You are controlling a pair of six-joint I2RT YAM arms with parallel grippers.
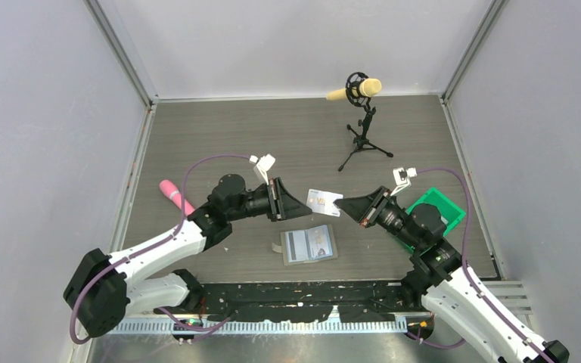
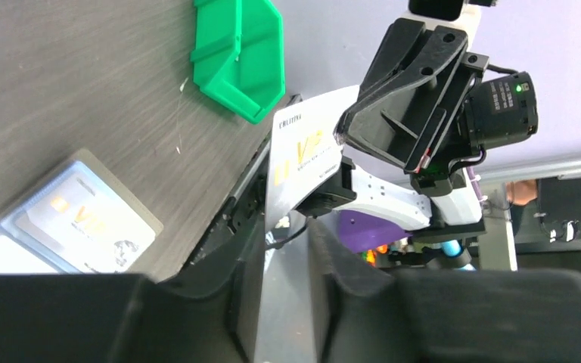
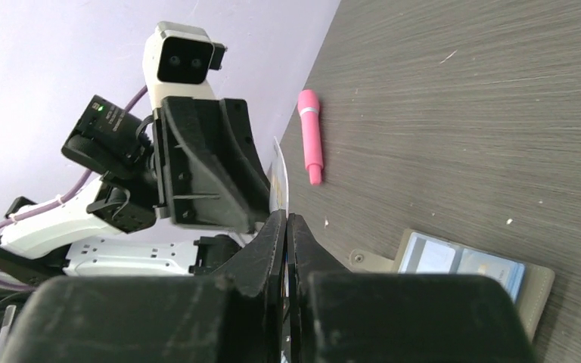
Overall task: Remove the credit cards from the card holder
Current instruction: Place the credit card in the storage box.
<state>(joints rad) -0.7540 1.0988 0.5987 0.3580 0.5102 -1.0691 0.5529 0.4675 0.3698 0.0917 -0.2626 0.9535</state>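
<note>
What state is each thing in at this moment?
card: held in the air, pinched at one end.
right gripper: shut on the card.
left gripper: jaws parted, at the card's other end.
card holder: lying open, a card in its pocket.
bin: upright, partly hidden.
pen: lying flat.
microphone: standing on its tripod.

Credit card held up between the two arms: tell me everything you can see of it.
The credit card is a thin, pale white, plastic-looking rectangle with gold lettering, a gold patch and small dark print on one face. It is out of the open card holder and off the table, spanning the gap between the arms. The right end effector is shut on one short end. The left end effector stands slightly open at the other end; contact there cannot be told.
</note>
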